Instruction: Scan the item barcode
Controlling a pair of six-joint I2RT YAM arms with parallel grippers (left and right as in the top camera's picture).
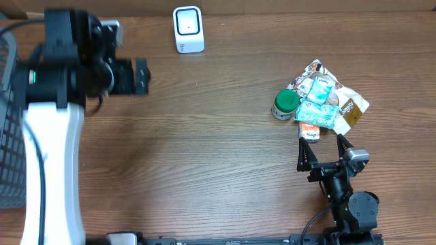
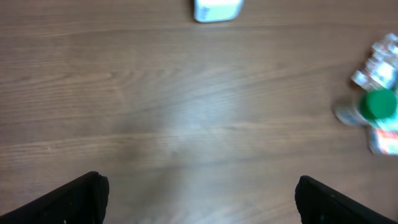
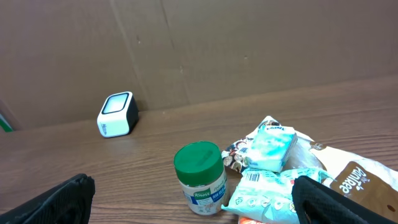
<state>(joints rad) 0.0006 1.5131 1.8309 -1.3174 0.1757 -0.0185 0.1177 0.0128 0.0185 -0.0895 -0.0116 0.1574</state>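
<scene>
A white barcode scanner (image 1: 189, 28) (image 2: 217, 9) (image 3: 118, 114) stands at the back of the wooden table. At the right lies a heap of items: a green-lidded jar (image 1: 285, 104) (image 3: 200, 177) (image 2: 376, 106), teal packets (image 1: 319, 102) (image 3: 270, 146) and a brown bag (image 1: 352, 112) (image 3: 364, 186). My right gripper (image 1: 321, 146) (image 3: 194, 193) is open just in front of the heap, the jar upright ahead of its spread fingers and untouched. My left gripper (image 1: 139, 76) (image 2: 199, 190) hangs open over bare table at the back left, holding nothing.
A black mesh basket (image 1: 7, 122) sits at the table's left edge under the left arm. A brown cardboard wall (image 3: 199, 50) stands behind the scanner. Bare wood (image 1: 204, 136) lies between the scanner and the heap.
</scene>
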